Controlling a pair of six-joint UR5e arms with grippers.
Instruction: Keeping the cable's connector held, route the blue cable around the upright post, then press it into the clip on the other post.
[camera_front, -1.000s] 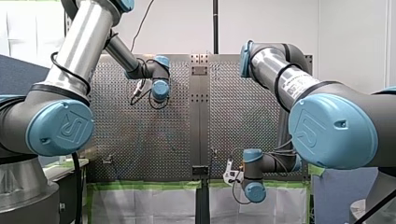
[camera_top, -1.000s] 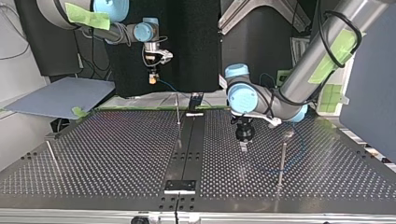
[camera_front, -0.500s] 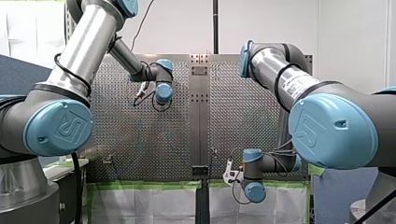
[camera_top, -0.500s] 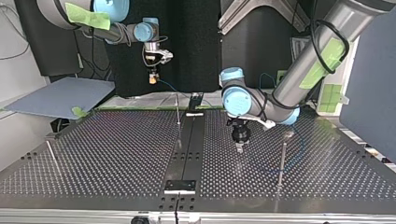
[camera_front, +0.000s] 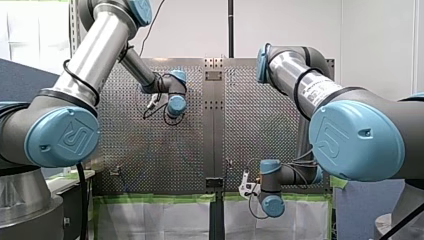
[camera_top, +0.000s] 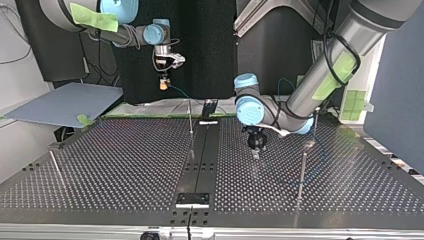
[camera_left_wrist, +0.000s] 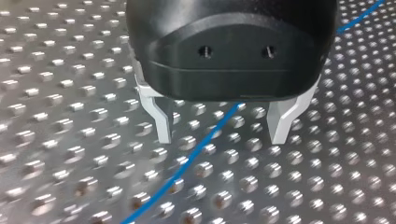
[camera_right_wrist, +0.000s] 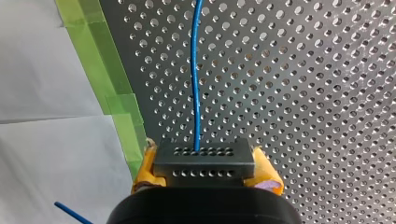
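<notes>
Now left tool (camera_left_wrist: 222, 136) has shifted toward the surface's (camera_top: 125, 165) centre, apart, astride the blue cable (camera_left_wrist: 187, 161); right tool (camera_right_wrist: 205, 173) clamped on connector (camera_right_wrist: 204, 156); routing not begun.

A robotics lab is shown. Most of the top view is taken up by a perforated metal table (camera_top: 110, 165), into which thin posts (camera_top: 302, 172) are fixed and down whose middle a black rail (camera_top: 199, 165) is laid. Two grey industrial arms with blue joint caps are mounted at it, the left arm (camera_front: 82, 75) at the front view's left and the right arm (camera_front: 320, 92) at its right. Green tape (camera_front: 150, 198) is stuck along the table's edge, low in the front view. A black backdrop (camera_top: 210, 50) is hung at the top view's upper middle. A bare white wall (camera_front: 290, 25) is seen across the front view's top. A blue-grey panel (camera_top: 65, 102) is propped at the top view's left.
</notes>
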